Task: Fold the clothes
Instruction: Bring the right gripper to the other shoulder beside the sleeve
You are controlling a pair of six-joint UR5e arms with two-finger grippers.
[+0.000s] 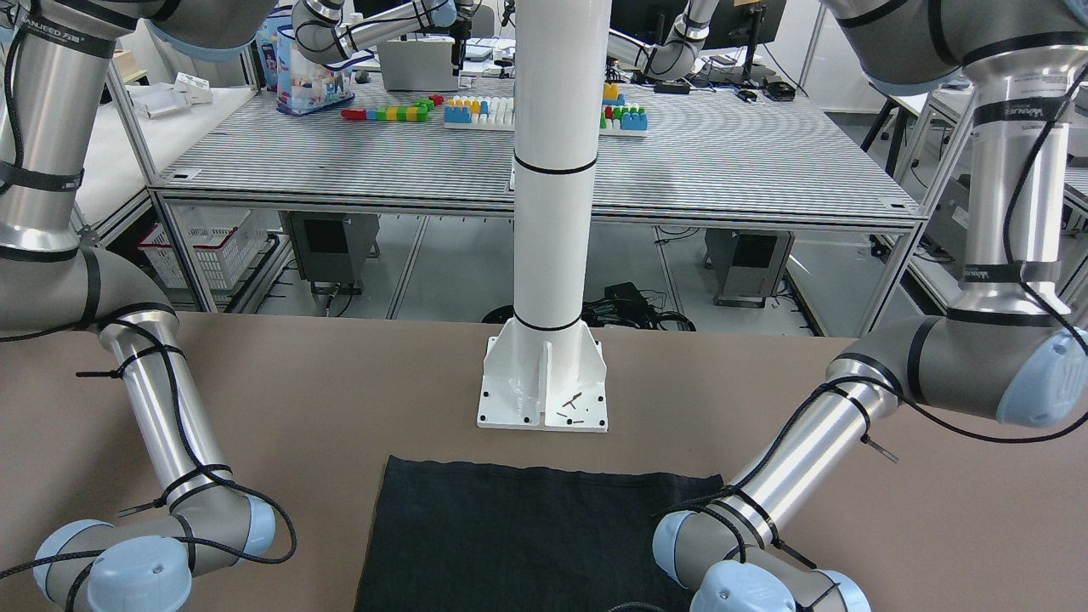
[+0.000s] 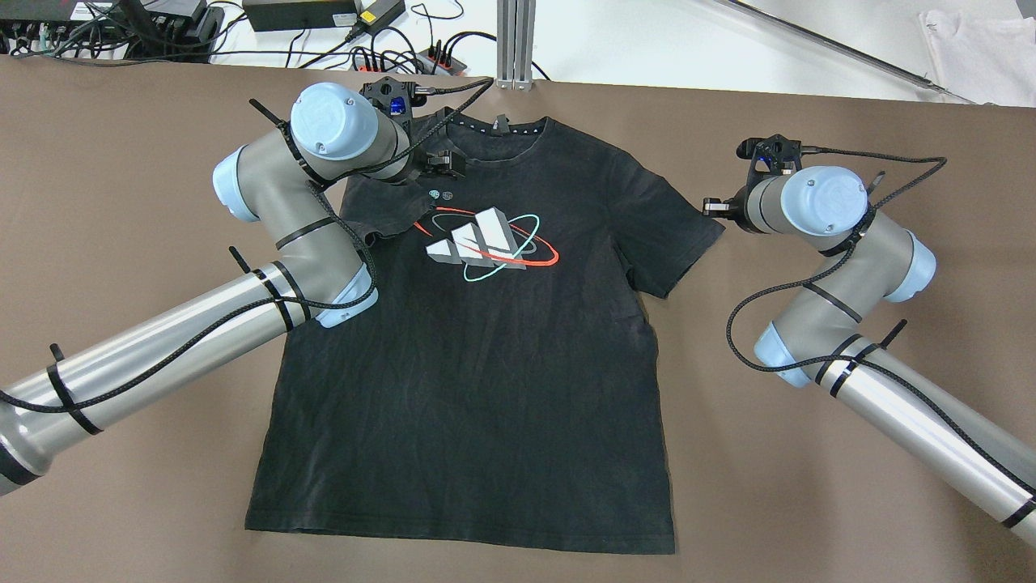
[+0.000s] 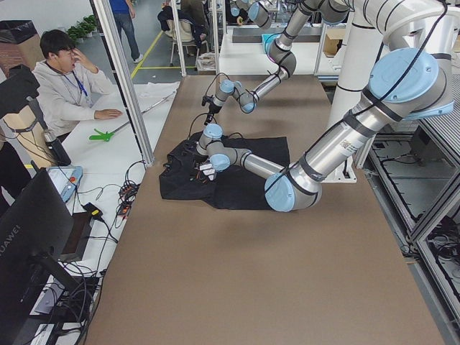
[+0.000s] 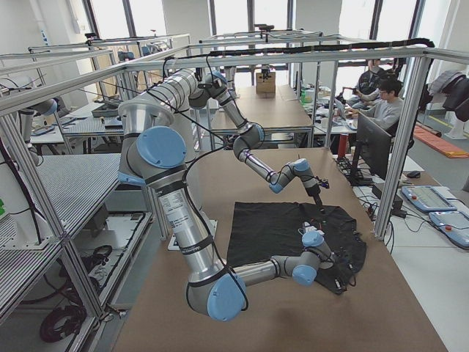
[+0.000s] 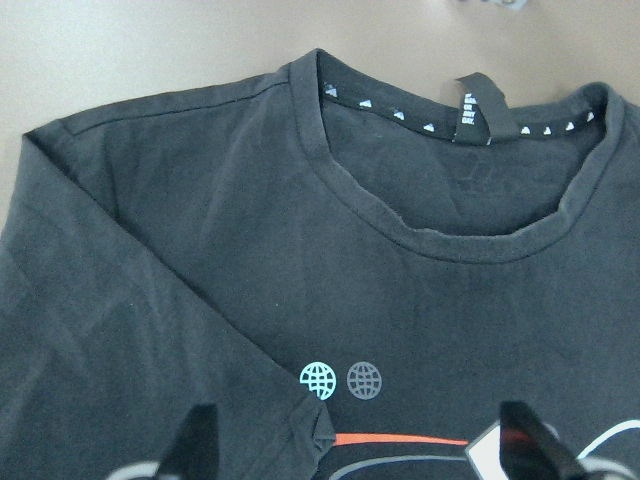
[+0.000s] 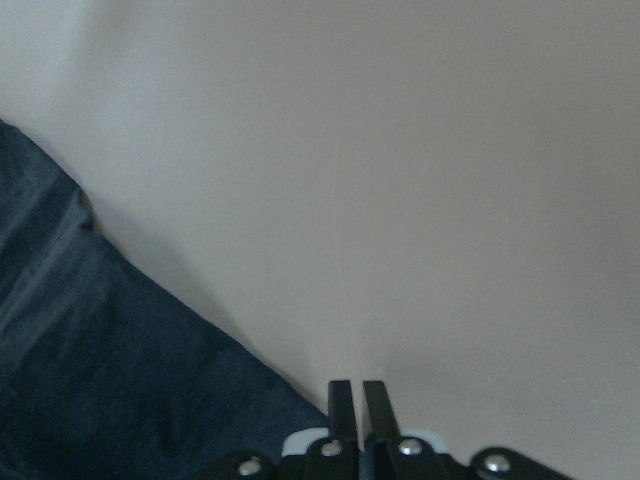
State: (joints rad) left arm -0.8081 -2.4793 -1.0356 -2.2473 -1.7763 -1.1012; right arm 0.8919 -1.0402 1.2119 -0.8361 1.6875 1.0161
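The clothes are one black T-shirt (image 2: 469,364) with a red, white and teal logo on the chest. It lies flat, front up, on the brown table (image 2: 809,502), collar at the far edge. Its sleeve on my left side is folded inward over the chest. My left gripper (image 2: 439,162) hovers over the shirt just below the collar. In the left wrist view (image 5: 358,430) it is open, with the fingers wide apart above the fabric (image 5: 200,250). My right gripper (image 2: 712,206) is beside the other sleeve's edge. It is shut and empty over bare table (image 6: 357,400).
The white pillar's base (image 1: 544,387) stands on the table beyond the shirt's hem (image 1: 527,535). Cables and power bricks (image 2: 324,16) lie past the far table edge. A person (image 3: 68,86) sits at a side desk by my left.
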